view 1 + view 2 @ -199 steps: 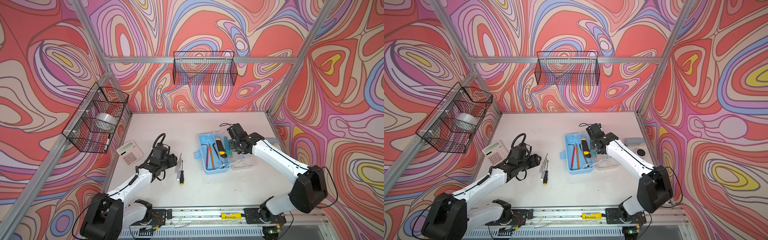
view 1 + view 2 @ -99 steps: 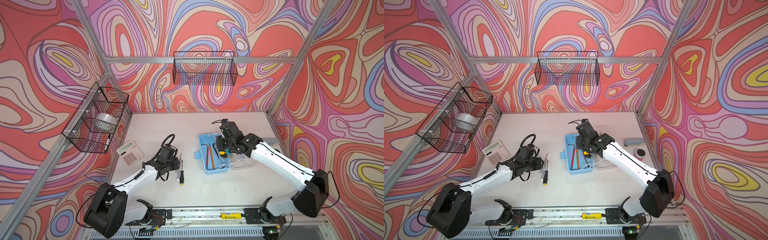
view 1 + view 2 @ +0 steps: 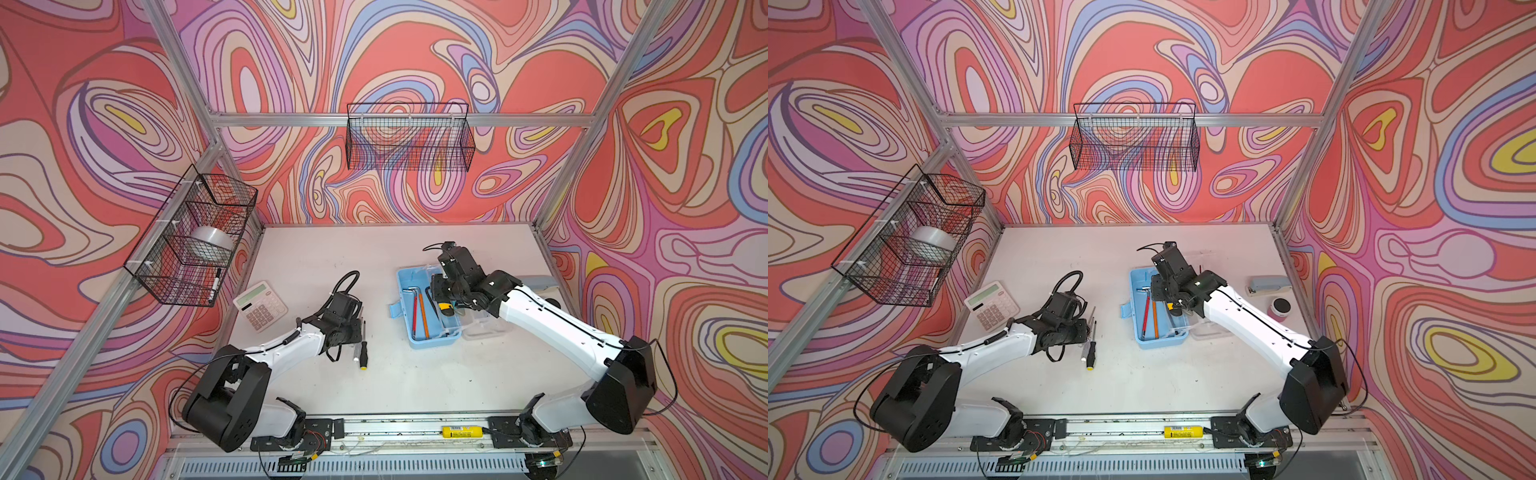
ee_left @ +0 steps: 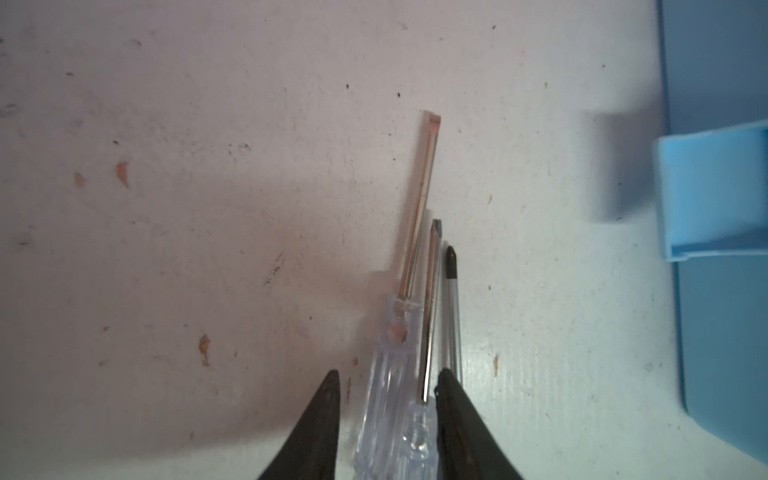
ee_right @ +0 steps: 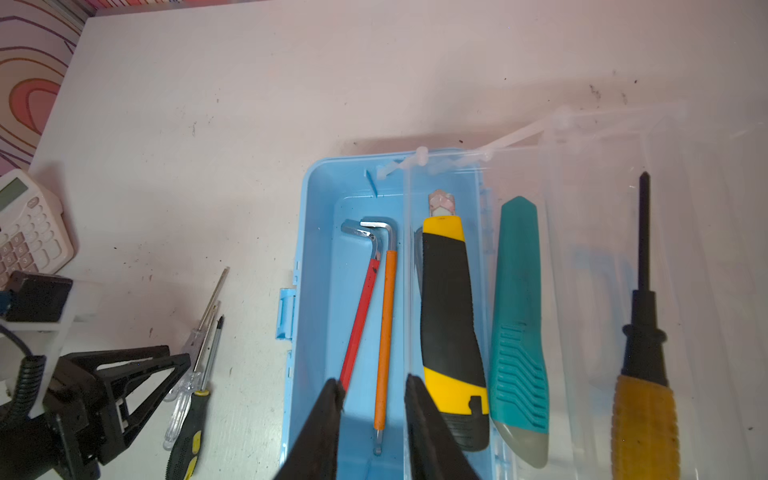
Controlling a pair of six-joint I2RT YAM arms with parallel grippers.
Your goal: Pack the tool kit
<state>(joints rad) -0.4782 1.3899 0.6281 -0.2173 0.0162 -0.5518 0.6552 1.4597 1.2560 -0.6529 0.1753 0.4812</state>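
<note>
The light-blue tool kit box (image 3: 432, 338) (image 3: 1163, 338) (image 5: 328, 249) lies open with its clear lid (image 5: 602, 208) folded flat beside it. In it lie a red hex key (image 5: 357, 324), an orange hex key (image 5: 384, 332) and a yellow-black utility knife (image 5: 451, 316). A teal knife (image 5: 519, 324) and a black-yellow screwdriver (image 5: 642, 332) rest on the lid. My right gripper (image 5: 374, 384) (image 3: 436, 291) hovers over the hex keys, narrowly open and empty. My left gripper (image 4: 388, 382) (image 3: 353, 332) straddles two clear-handled screwdrivers (image 4: 390, 374) on the table; one finger touches, the other shows a gap. A black-handled screwdriver (image 3: 363, 353) lies alongside.
A white calculator (image 3: 260, 305) sits near the left wall. In a top view a pale blue stapler (image 3: 1268, 284) and a small round pot (image 3: 1282, 308) stand right of the lid. Wire baskets (image 3: 409, 137) hang on the back and left walls.
My left gripper slid right onto the screwdrivers and its jaws narrowed around the clear handles. My right gripper shifted from the box's right side to above the hex keys, its jaws narrowing.
</note>
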